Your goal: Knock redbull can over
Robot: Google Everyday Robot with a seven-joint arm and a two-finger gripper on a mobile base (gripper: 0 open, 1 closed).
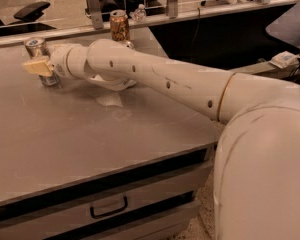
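The redbull can (35,47), slim and silver with a silver top, stands at the far left of the grey table (140,149). It seems to lean slightly, its top to the left. My gripper (37,66), with a pale yellow tip, sits across the front of the can's middle and hides part of its body. Whether it touches the can or is just in front of it is unclear. My white arm (160,76) stretches from the right across the table to the can.
An orange-brown patterned can (119,26) stands at the table's back edge, with a small clear bottle (139,13) behind it on the ledge. A drawer with a handle (107,207) is under the table front. Office chairs stand beyond the railing.
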